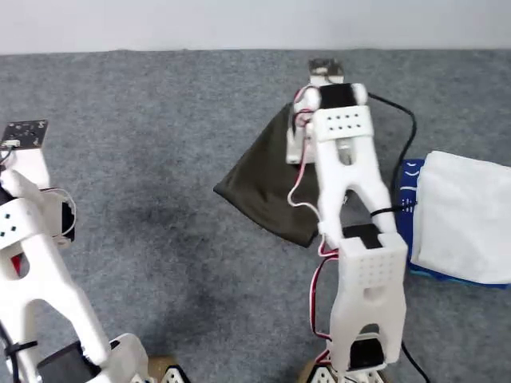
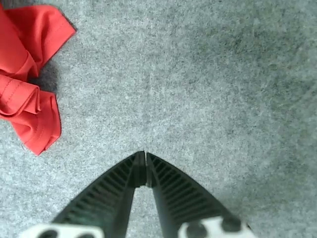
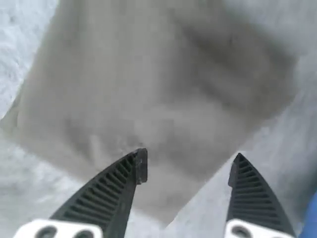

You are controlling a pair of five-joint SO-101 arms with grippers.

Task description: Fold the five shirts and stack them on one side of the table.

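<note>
**Two arms over a grey table, right pincer spread above a dark shirt**

At the left, the white left arm (image 1: 32, 263) is standing over the grey felt table covering (image 1: 144, 159). Its wrist camera is showing the left pincer (image 2: 145, 159) with its black ribbed jaws pressed together, gripping nothing. A crumpled red cotton shirt (image 2: 27, 94) is lying on the felt near the tips but apart from them.

A broad stretch of open felt is lying between the two arms, running back to the table's far edge below a pale wall (image 1: 160, 24).

Right of centre, a dark olive shirt (image 1: 259, 187) is lying flat, partly under the white right arm (image 1: 351, 199). The right pincer (image 3: 190, 168) is hovering over this cloth with its jaws spread wide, holding nothing.

At the right edge, a folded white shirt (image 1: 467, 215) is resting on a folded blue shirt (image 1: 406, 187).
</note>
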